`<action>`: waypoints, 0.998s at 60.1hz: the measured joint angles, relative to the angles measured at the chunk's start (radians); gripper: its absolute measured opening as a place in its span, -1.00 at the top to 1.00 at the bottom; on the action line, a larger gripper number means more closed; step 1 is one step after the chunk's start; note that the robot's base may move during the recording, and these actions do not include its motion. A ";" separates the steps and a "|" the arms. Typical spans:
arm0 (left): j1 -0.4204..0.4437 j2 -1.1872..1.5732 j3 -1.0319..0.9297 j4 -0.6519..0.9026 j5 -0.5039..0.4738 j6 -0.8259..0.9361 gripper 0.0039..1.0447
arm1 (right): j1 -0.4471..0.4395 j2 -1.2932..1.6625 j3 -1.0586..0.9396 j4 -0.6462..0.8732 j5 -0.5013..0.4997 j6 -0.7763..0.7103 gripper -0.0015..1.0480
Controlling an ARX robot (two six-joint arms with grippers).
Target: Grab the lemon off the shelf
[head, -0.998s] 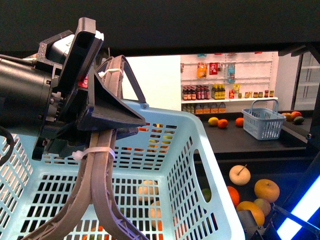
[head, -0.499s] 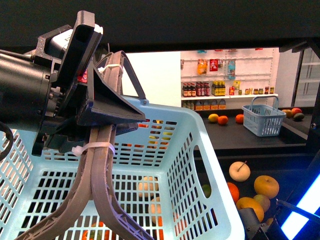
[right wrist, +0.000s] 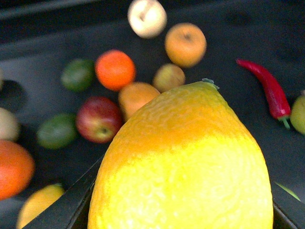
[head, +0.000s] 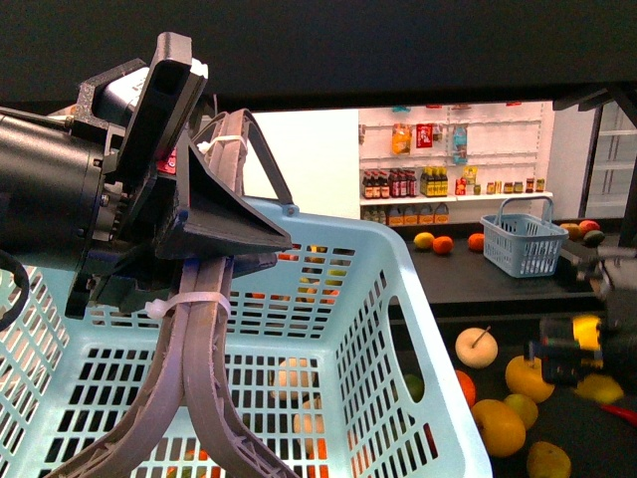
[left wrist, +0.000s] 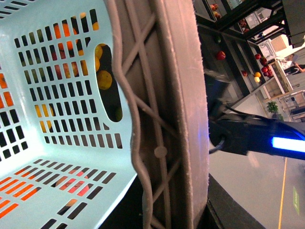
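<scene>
Front view: left hand (head: 194, 418) at brown handle of pale blue basket (head: 398, 329), right hand (head: 582, 347) blurred above shelf (head: 572, 426). Left wrist view: brown handle beside basket wall, grip impossible to tell. Right wrist view: lemon (right wrist: 186, 162) pinched between dark jaws, above shelf's loose fruit (right wrist: 114, 69).

Ahead of me at one o'clock, white wall shelves (head: 453, 159) carry rows of dark bottles, jars and hanging packets. A plain, brightly lit white wall (head: 314, 159) sits at twelve o'clock beside them. Below the shelves runs a black table (head: 478, 274) with a small grey-blue basket (head: 526, 244) at two o'clock and a few loose fruits near it. A glass-door cooler (head: 617, 164) stands at three o'clock. My left wrist camera shows grey floor (left wrist: 248, 191) with a yellow line (left wrist: 284, 191), and a potted plant (left wrist: 273, 106) far off.
</scene>
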 joint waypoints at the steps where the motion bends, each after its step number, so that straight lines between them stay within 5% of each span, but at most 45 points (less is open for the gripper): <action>1: 0.000 0.000 0.000 0.000 0.000 0.000 0.72 | 0.006 -0.041 -0.018 0.000 -0.023 -0.005 -0.25; 16: 0.000 0.000 0.000 0.000 -0.002 0.000 0.72 | 0.095 -0.396 -0.111 -0.111 -0.210 0.026 -0.24; 50: 0.000 0.000 0.000 0.000 -0.002 0.000 0.72 | 0.410 -0.378 -0.130 -0.132 -0.188 0.061 -0.25; 60: 0.000 0.000 0.000 0.000 -0.001 0.000 0.72 | 0.438 -0.330 -0.130 -0.095 -0.177 0.042 -0.70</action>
